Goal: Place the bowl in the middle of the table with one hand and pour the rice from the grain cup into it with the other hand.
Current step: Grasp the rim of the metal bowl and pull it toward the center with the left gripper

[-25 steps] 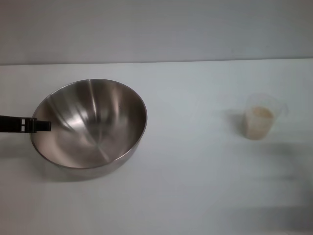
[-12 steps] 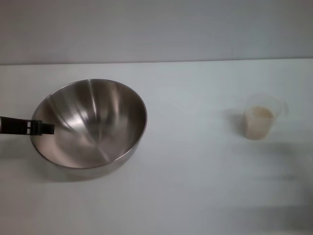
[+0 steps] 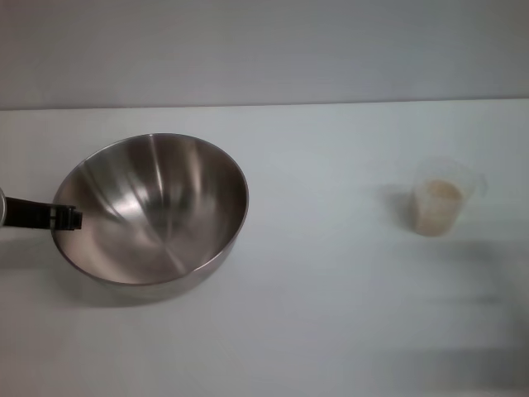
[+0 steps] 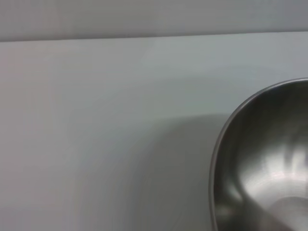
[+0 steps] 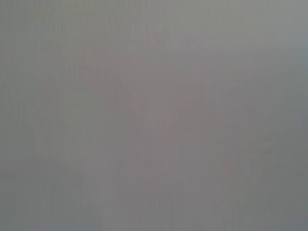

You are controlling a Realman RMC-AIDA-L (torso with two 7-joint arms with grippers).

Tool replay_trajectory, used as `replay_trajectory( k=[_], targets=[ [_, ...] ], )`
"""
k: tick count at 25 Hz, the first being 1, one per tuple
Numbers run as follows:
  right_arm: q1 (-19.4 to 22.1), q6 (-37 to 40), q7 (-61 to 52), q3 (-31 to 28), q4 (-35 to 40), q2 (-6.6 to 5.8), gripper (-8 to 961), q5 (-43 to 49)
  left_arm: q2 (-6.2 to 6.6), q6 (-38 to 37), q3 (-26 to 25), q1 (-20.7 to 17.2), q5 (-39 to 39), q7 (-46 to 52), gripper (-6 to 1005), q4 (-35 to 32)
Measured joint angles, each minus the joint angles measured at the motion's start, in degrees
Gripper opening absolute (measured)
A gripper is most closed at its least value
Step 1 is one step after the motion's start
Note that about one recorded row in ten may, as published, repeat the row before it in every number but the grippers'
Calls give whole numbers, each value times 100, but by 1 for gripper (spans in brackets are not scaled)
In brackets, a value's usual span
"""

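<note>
Bowl (image 3: pixel 153 211): empty, on the left half of the bench (image 3: pixel 331 314), not yet at the middle. Left claw (image 3: pixel 68 217) at its left rim, drawn back a little toward the edge from half a second ago; grip impossible to tell. Probably closing to grip the rim. Grain cup (image 3: pixel 442 203) of rice (image 3: pixel 438 198) well apart, right, untouched. Right claw out of view.

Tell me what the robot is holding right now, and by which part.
The left gripper sits at the left rim of the steel bowl, apparently on that rim, though a firm hold cannot be told. The grain cup stands alone, unheld.
</note>
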State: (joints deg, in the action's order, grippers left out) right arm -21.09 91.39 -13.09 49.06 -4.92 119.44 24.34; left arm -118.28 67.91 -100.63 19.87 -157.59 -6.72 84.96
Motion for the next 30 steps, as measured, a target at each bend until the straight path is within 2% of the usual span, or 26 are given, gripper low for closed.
replay_trajectory(
  k=[8, 13, 22, 30],
  targets=[
    [0, 2, 0, 6, 0, 0, 663, 0, -2, -27, 20, -6, -15, -11, 314, 66],
    [0, 3, 0, 0, 0, 0, 662, 0, -2, -19, 0, 1, -18, -13, 191, 77],
    [0, 3, 0, -2, 0, 0, 662, 0, -2, -40, -11, 15, -17, -14, 110, 71],
    [-7, 2, 0, 7, 9, 0, 663, 0, 9, 9, -26, 64, -16, -14, 89, 35]
  ],
)
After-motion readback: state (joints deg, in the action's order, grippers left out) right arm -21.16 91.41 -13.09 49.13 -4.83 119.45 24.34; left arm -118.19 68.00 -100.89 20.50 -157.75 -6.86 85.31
